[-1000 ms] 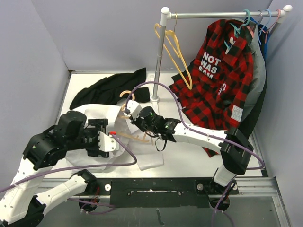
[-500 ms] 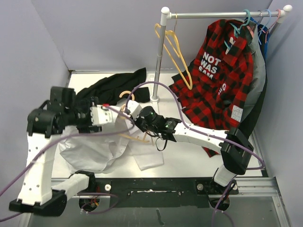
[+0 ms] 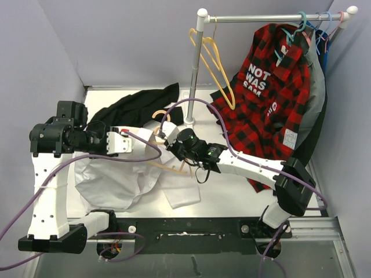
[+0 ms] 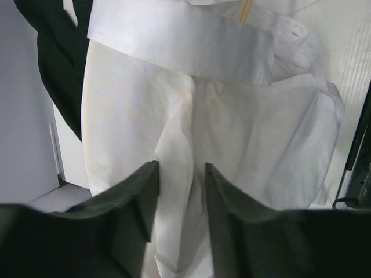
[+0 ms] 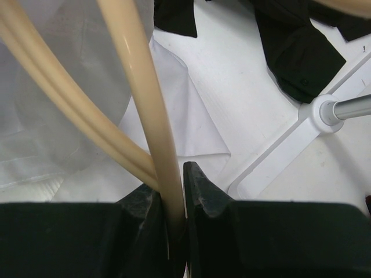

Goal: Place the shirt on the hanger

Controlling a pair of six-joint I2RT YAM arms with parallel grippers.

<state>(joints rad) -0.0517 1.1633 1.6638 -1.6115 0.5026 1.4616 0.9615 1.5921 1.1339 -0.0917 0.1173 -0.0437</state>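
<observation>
The white shirt lies crumpled on the table at front left. A fold of it stands between the fingers of my left gripper, which is closing on it. From above, that gripper sits at the shirt's upper edge, near the collar band. The pale tan hanger lies partly inside the shirt, its hook toward the back. My right gripper is shut on one hanger bar, which runs up between its jaws.
A black garment lies behind the shirt. The rack's pole stands mid-table on a white base. On the rail hang a yellow hanger, a red plaid shirt and teal hangers.
My left arm moved back over the shirt to its upper edge, and its jaws narrowed onto a fold. The right gripper kept its hold and barely shifted.
</observation>
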